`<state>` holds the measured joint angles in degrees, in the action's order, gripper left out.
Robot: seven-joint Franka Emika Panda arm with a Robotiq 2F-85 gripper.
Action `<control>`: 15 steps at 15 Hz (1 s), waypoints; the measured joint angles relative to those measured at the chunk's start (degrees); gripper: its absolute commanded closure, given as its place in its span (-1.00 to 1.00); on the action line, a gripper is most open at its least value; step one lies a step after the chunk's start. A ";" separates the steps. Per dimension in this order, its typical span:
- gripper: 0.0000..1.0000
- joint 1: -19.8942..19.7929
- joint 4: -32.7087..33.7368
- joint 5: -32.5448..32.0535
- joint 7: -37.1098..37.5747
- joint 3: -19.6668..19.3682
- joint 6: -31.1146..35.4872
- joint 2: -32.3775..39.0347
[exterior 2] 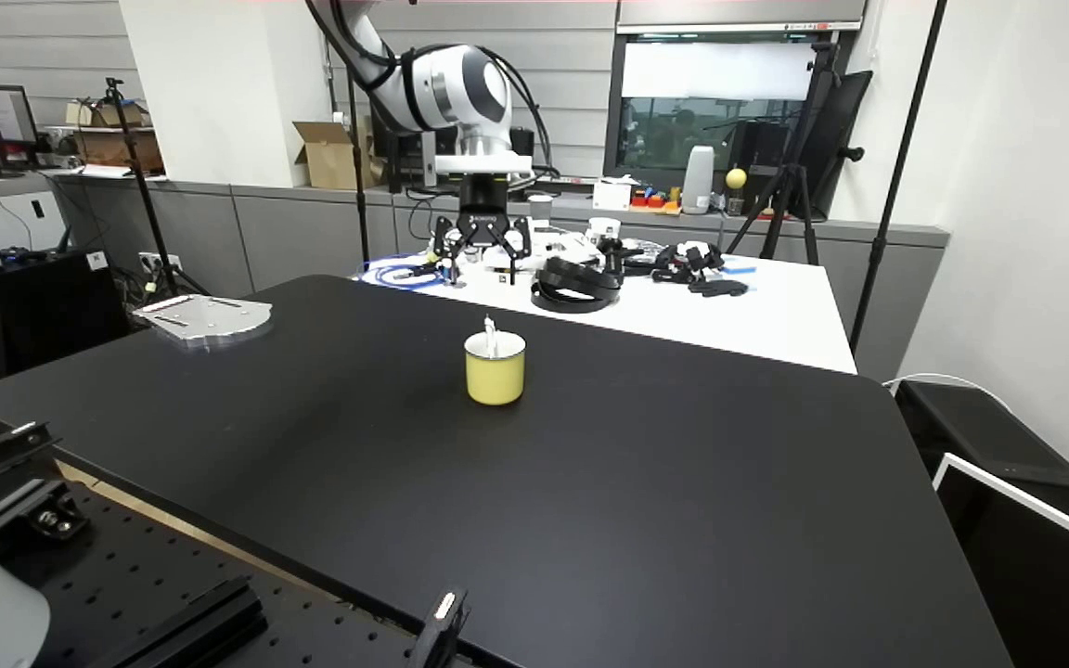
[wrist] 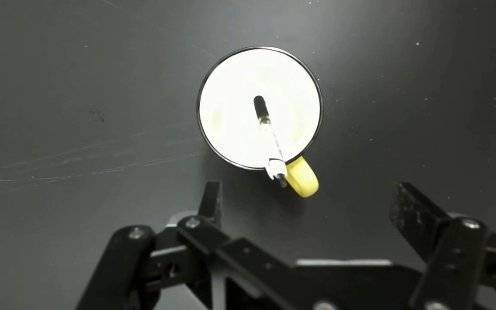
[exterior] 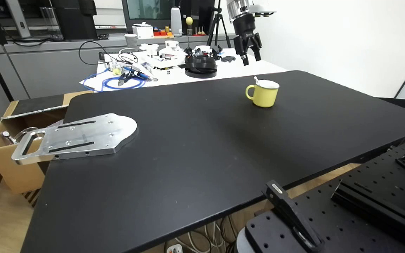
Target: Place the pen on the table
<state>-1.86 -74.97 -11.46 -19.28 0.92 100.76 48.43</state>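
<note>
The pen (wrist: 271,137) leans inside a yellow mug (wrist: 304,178) in the wrist view. Its dark end rests in the mug and its whitish end sticks out over the rim by the handle. In both exterior views the pen's whitish top (exterior: 256,80) (exterior 2: 490,334) shows above the mug (exterior: 266,96) (exterior 2: 495,378). The mug stands upright on the black table (exterior: 174,158) (exterior 2: 637,482). My gripper (exterior: 252,61) (exterior 2: 482,269) is open and empty, pointing down, well above the mug. In the wrist view the gripper's fingers (wrist: 309,200) stand wide apart, touching nothing.
A silver metal plate (exterior: 86,135) (exterior 2: 205,317) lies at a table edge, partly overhanging. A white cluttered table (exterior: 230,72) (exterior 2: 757,325) adjoins the black one. A perforated black base plate (exterior: 371,196) (exterior 2: 145,566) with clamps stands along another edge. An open cardboard box (exterior: 23,175) is beside the table.
</note>
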 measured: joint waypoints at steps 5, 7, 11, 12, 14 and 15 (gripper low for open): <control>-1.00 0.13 0.27 -0.89 0.03 -0.08 0.89 1.98; -1.00 0.17 0.82 -0.93 0.03 -0.09 0.95 3.13; -0.33 0.43 2.30 -0.94 0.03 -0.09 0.94 5.23; -0.20 0.49 2.63 -0.94 0.04 -0.09 0.94 5.60; 0.10 0.56 3.34 -0.94 0.07 -0.09 0.89 6.18; 0.22 0.57 3.67 -0.94 0.08 -0.10 0.84 6.41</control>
<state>-1.28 -71.30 -12.40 -19.21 0.82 101.60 54.84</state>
